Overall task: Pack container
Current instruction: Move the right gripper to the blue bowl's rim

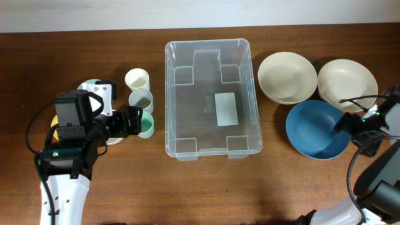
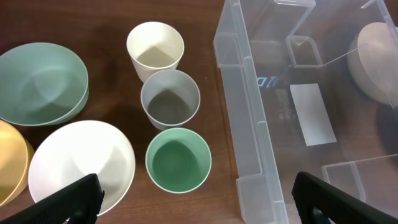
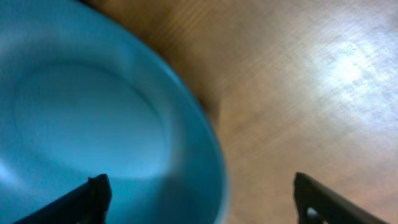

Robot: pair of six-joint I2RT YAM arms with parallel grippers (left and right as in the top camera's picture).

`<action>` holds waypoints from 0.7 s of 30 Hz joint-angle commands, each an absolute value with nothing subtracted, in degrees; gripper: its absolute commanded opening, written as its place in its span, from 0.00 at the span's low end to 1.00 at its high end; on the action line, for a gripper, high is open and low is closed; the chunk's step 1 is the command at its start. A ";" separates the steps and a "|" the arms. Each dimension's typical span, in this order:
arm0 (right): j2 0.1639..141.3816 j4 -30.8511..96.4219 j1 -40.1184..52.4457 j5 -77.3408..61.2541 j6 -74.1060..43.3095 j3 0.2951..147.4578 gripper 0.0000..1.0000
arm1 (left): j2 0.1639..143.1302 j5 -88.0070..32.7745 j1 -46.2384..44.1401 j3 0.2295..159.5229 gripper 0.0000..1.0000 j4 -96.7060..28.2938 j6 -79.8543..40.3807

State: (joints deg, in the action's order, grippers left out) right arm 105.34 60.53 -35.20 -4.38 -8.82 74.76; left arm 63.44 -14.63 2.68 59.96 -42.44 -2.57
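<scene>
One clear container [image 1: 209, 81] sits empty and open-topped at the middle of the table [image 1: 125, 187], presumably so both arms can load it. The right claw [image 3: 202, 199] straddles the blue bowl [image 1: 315, 131] at its rim, jaws spread and not yet gripping, likely its pick. The left claw [image 2: 196, 205] hangs released above the green cup [image 2: 178, 158], near the container wall

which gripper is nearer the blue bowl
Right. The right gripper hangs over the rim of the blue bowl; the left gripper is far across the container, by the green cup.
</scene>
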 commanded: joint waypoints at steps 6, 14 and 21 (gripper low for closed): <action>106.45 55.40 -31.90 -3.53 -8.91 69.36 0.66 | 63.64 -15.66 2.50 61.56 0.99 -41.98 -2.09; 106.45 55.46 -31.94 -2.09 -8.91 69.30 0.39 | 63.64 -15.66 2.50 61.56 0.99 -41.98 -2.09; 106.45 56.36 -31.94 -2.04 -8.91 69.25 0.19 | 63.64 -15.68 2.50 61.56 0.98 -42.00 -2.09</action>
